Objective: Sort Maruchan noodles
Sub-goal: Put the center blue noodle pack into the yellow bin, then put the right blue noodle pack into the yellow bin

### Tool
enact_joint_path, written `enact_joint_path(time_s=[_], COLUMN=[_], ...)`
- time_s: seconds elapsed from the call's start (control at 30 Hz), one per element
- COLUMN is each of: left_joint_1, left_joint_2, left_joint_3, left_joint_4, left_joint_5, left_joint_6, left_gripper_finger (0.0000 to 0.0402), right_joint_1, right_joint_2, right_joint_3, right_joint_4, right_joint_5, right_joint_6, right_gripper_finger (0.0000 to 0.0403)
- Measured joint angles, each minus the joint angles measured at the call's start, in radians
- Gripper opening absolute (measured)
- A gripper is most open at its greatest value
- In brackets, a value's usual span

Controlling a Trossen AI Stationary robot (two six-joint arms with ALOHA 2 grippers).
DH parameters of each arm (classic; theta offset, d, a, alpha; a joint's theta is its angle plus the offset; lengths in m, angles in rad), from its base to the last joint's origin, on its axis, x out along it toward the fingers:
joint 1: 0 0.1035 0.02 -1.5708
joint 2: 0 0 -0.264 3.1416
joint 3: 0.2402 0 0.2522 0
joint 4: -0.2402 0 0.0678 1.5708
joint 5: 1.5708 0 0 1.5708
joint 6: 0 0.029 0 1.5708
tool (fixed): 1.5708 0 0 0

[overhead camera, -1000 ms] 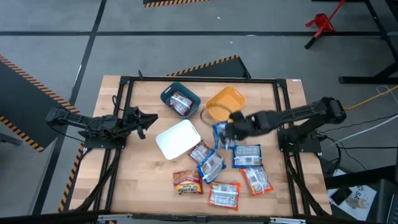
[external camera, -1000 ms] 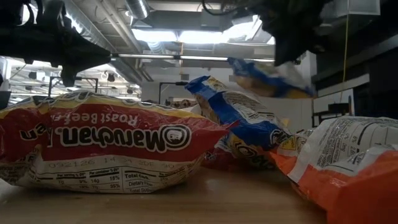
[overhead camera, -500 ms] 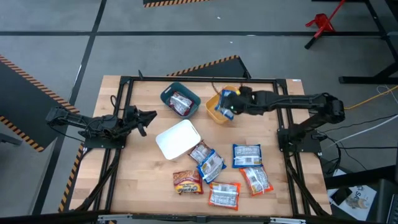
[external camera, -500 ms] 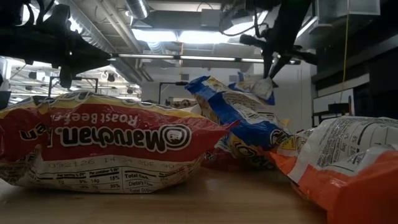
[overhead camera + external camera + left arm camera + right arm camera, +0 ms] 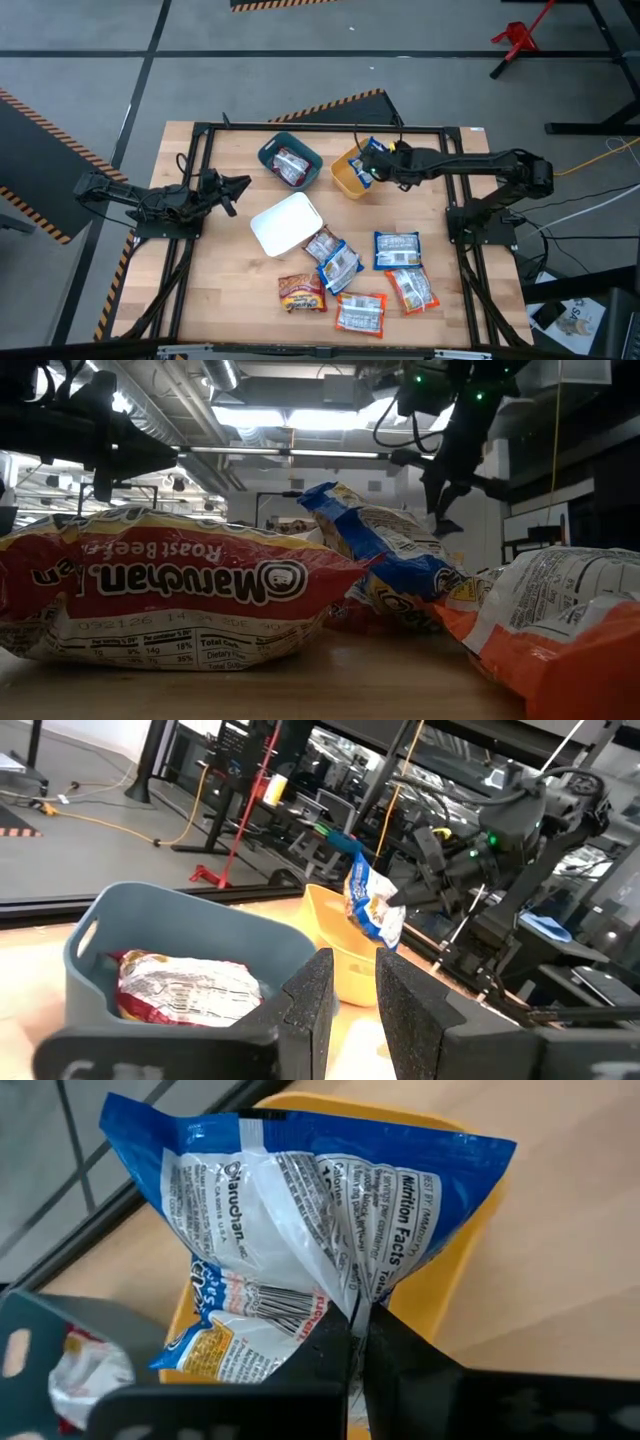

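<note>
My right gripper [image 5: 381,167] is shut on a blue-and-white noodle packet [image 5: 370,158] above the orange bin [image 5: 347,178]. From the left wrist view, the packet [image 5: 372,905] hangs over the bin [image 5: 335,935]. A silver-and-red packet [image 5: 291,164] lies in the teal bin [image 5: 272,150]. Several more packets lie flat on the near half of the table: blue [image 5: 397,249], orange-and-white [image 5: 412,290] and brown [image 5: 302,293]. My left gripper [image 5: 236,194] waits open at the table's left, touching nothing. My right gripper pinches the blue-and-white packet between its two fingers [image 5: 330,1342] at a fold of the printed back [image 5: 350,1285], near the middle of one long side. The fingers come steeply down from the table's right. The packet is lifted clear over the orange bin, standing on end.
The white bin [image 5: 287,222] sits at the table's middle, between the teal bin and the loose packets. A black frame [image 5: 197,150] runs around the tabletop. In the low view, the brown packet [image 5: 170,600] and an orange-and-white one [image 5: 390,560] fill the foreground.
My right gripper has carried the blue-and-white packet from the middle of the table toward the far edge, and the arm has stretched out. The packet now hangs over the orange bin. The gripper has stayed shut on it.
</note>
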Motion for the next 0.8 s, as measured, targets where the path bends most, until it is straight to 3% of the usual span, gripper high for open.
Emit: enact_joint_path(time_s=[0.33,0.63,0.7,0.8], left_joint_1=[0.0,0.0,0.0,0.0], left_joint_2=[0.0,0.0,0.0,0.0], left_joint_3=[0.0,0.0,0.0,0.0], left_joint_4=[-0.001,-0.005,-0.007,-0.007], left_joint_5=[-0.036,-0.048,-0.048,-0.048], left_joint_6=[0.0,0.0,0.0,0.0], left_gripper_finger=[0.0073,0.0073,0.0073,0.0073], right_joint_1=[-0.007,-0.007,-0.007,-0.006], right_joint_2=[0.0,0.001,0.001,-0.028], right_joint_3=[-0.066,-0.071,-0.071,-0.071], right_joint_4=[0.105,0.11,0.129,0.193], right_joint_5=[-0.015,0.032,0.045,0.017], right_joint_6=[0.023,0.017,-0.035,-0.263], right_gripper_finger=[0.0011,0.0097,0.0121,0.0155])
